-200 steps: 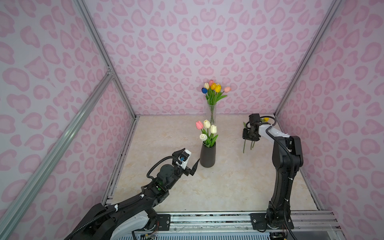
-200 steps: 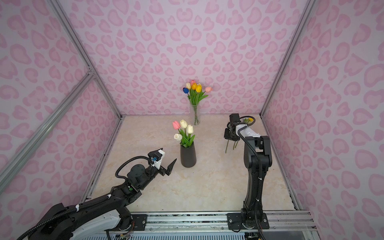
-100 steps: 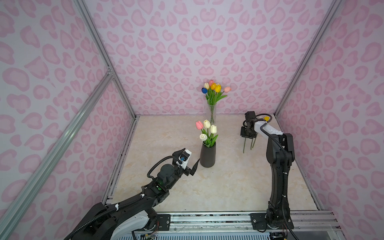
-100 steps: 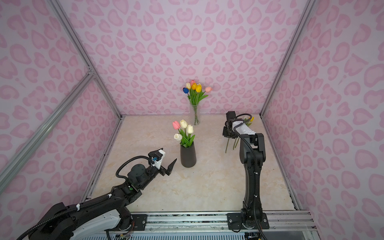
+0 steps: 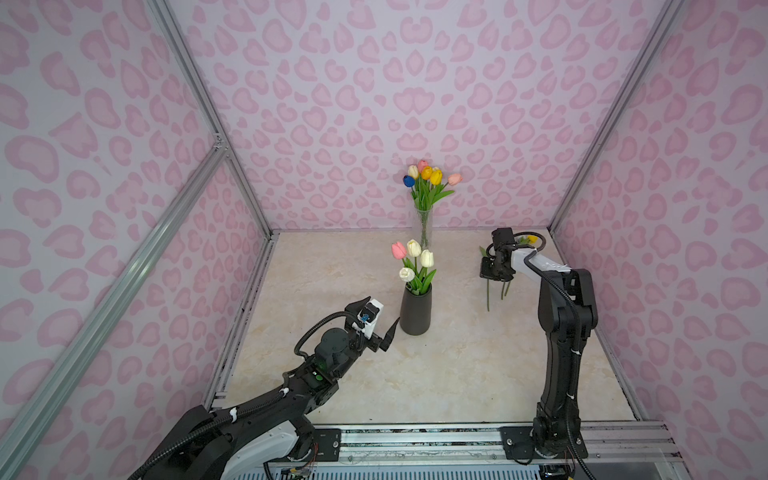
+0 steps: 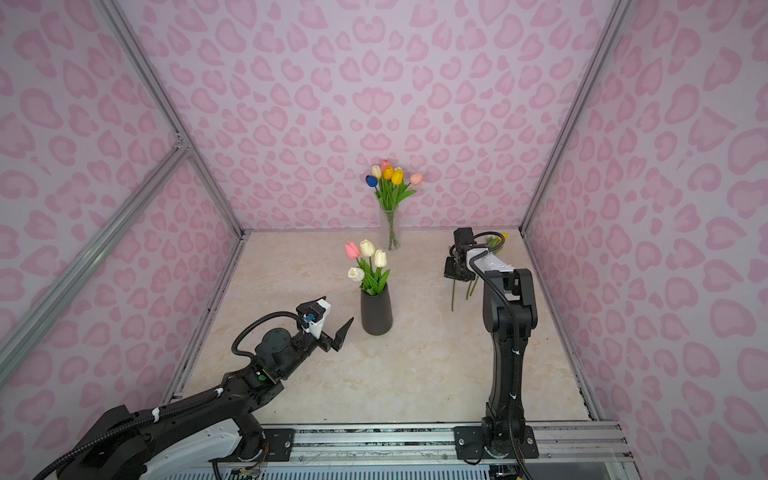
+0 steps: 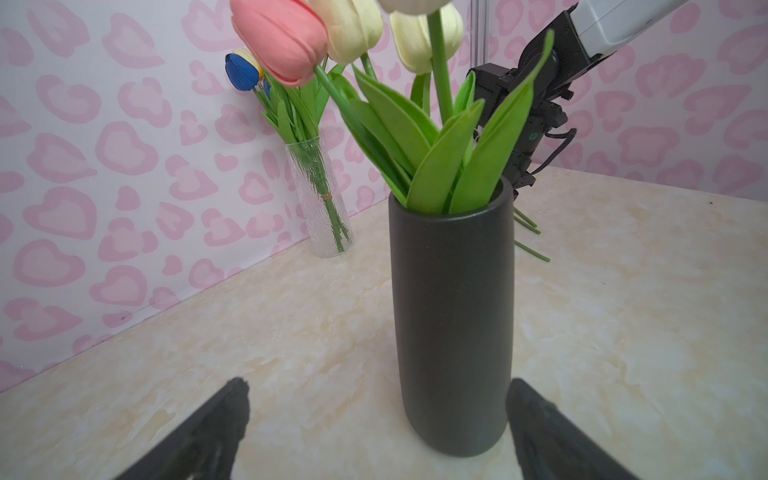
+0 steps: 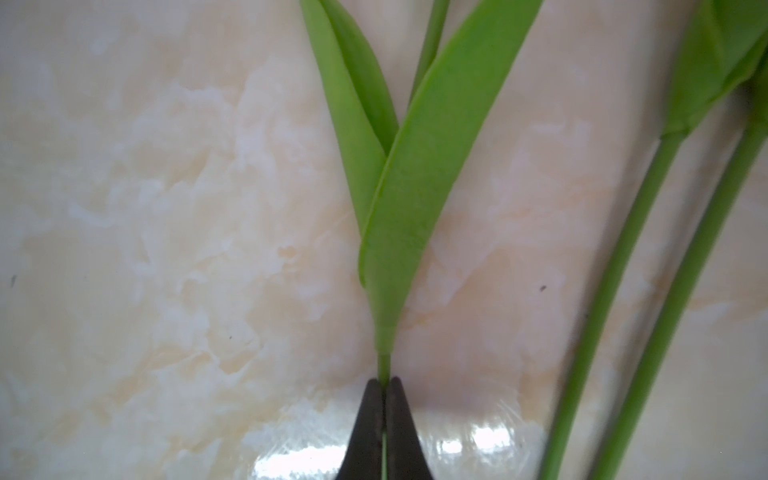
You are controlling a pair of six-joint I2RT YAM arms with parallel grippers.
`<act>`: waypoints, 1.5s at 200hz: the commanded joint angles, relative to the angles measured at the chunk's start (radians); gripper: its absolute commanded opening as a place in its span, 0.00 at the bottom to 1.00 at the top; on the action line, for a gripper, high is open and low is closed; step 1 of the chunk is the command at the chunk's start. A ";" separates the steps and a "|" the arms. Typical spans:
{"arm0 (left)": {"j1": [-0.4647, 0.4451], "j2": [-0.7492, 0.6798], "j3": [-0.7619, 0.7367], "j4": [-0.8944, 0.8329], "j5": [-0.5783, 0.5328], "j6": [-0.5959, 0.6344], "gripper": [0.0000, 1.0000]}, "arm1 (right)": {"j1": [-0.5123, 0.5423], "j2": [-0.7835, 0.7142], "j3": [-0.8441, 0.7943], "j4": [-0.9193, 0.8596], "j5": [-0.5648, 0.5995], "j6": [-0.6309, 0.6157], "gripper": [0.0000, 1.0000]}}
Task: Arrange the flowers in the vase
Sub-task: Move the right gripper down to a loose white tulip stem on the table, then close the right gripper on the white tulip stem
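Three loose tulips [image 5: 488,296] lie on the worktop [image 5: 457,374] near its back right corner, stems side by side, with a yellow head [image 5: 531,239] showing behind the arm. The right end effector [image 8: 384,380] is pinched tight on the stem [image 8: 384,365] of one of them, just below where its two leaves [image 8: 399,199] fork. The other two stems [image 8: 615,266] lie free just beside it. Whether the gripped one rests on the surface or hangs above it is hard to tell. Mid-worktop the black vase [image 5: 415,311] stands upright with four tulips [image 5: 413,259] in it: pink, two cream, white. Behind it, against the back wall, a glass vase [image 5: 424,226] holds a mixed bunch [image 5: 428,178] of blue, cream, orange, yellow and pink. The left end effector [image 7: 378,384] hovers by the black vase's upper part, pointing at it, spread wide and empty
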 commanded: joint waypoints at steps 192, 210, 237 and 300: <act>0.001 -0.013 0.012 0.013 0.006 0.001 0.97 | 0.000 -0.030 -0.030 -0.035 -0.001 0.017 0.26; 0.000 -0.015 0.011 0.013 0.006 0.001 0.97 | 0.002 -0.007 -0.001 -0.056 0.019 0.018 0.29; 0.000 -0.013 0.013 0.011 0.005 0.002 0.97 | 0.002 0.017 0.023 -0.066 0.028 0.031 0.32; 0.000 -0.013 0.013 0.013 0.001 0.003 0.97 | 0.011 0.066 0.080 -0.125 0.067 0.042 0.09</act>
